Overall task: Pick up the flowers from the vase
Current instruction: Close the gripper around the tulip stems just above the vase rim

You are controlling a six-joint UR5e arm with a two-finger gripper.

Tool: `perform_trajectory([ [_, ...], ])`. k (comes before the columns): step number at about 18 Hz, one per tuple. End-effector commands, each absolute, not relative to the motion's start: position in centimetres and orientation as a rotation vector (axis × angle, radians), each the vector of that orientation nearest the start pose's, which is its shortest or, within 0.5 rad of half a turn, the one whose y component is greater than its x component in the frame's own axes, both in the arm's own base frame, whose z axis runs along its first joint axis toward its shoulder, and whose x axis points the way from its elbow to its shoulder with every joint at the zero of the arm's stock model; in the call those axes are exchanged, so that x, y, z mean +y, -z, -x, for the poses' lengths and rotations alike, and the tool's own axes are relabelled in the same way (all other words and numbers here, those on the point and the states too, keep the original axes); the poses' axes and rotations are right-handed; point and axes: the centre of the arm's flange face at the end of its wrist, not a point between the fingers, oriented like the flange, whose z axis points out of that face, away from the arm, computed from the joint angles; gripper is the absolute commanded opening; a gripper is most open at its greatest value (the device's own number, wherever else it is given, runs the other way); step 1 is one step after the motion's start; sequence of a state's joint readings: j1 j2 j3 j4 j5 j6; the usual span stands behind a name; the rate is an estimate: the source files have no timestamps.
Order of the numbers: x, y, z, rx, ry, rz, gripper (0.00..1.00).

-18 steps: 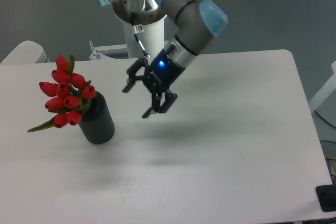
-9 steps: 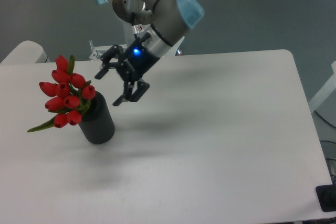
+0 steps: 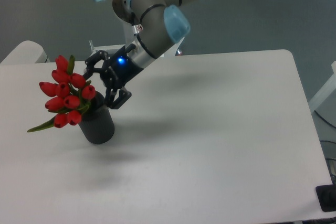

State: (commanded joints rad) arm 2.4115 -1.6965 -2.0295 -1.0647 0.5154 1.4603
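Observation:
The flowers (image 3: 65,97), a tight bunch of glossy red tulip buds with green leaves, stick out leftward from the mouth of the black cylindrical vase (image 3: 98,124) at the left of the white table. My gripper (image 3: 100,83) is open, its dark fingers spread just right of the buds and above the vase's mouth. It holds nothing. The stems are hidden inside the vase.
The white table (image 3: 220,145) extends to the right and front. The arm's base column (image 3: 137,34) stands at the table's back edge. A second pale tabletop corner (image 3: 23,52) shows at far left. A dark object (image 3: 326,198) sits at the lower right corner.
My gripper has moved left and slightly up across the table, from mid-table to right beside the tulip buds. It stayed open. The flowers and vase have not moved.

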Motion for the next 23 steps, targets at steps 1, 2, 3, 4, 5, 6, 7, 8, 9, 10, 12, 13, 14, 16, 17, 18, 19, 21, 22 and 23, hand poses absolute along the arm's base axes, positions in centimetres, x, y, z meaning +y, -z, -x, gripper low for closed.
perform_trajectory([
  [1,48.3,-30.9,20.7,0.606,0.592,2.051,1.0],
  [2,48.3,-30.9,20.6,0.605,0.594,2.05,1.0],
  [3,48.3,-30.9,20.6,0.596,0.603,2.043,1.0],
  [4,48.3,-30.8,20.6,0.577,0.617,2.037,1.0],
  [5,48.4,-30.9,20.6,0.563,0.626,2.033,1.0],
  [6,48.4,-30.9,20.6,0.555,0.631,2.036,0.87],
  [7,48.4,-30.9,20.6,0.543,0.638,2.041,0.63],
  [8,48.4,-30.8,20.6,0.536,0.643,2.044,0.4],
  [9,48.3,-30.8,20.7,0.534,0.641,2.045,0.27],
  [10,48.4,-30.9,20.7,0.534,0.641,2.045,0.18],
  [12,48.2,-31.0,21.1,0.523,0.635,2.045,0.13],
  [13,48.0,-31.0,21.7,0.513,0.627,2.046,0.12],
  [14,47.9,-31.5,22.2,0.505,0.617,2.045,0.12],
  [16,48.2,-32.3,22.8,0.463,0.623,2.057,0.11],
  [17,48.3,-32.7,23.0,0.445,0.628,2.062,0.12],
  [18,48.4,-33.0,23.0,0.433,0.632,2.064,0.11],
  [19,48.5,-33.2,23.1,0.427,0.635,2.058,0.11],
  [21,48.6,-34.2,23.1,0.414,0.644,2.007,0.12],
  [22,48.5,-34.7,23.6,0.39,0.652,1.983,0.12],
  [23,48.3,-35.1,23.8,0.368,0.657,1.965,0.12],
])
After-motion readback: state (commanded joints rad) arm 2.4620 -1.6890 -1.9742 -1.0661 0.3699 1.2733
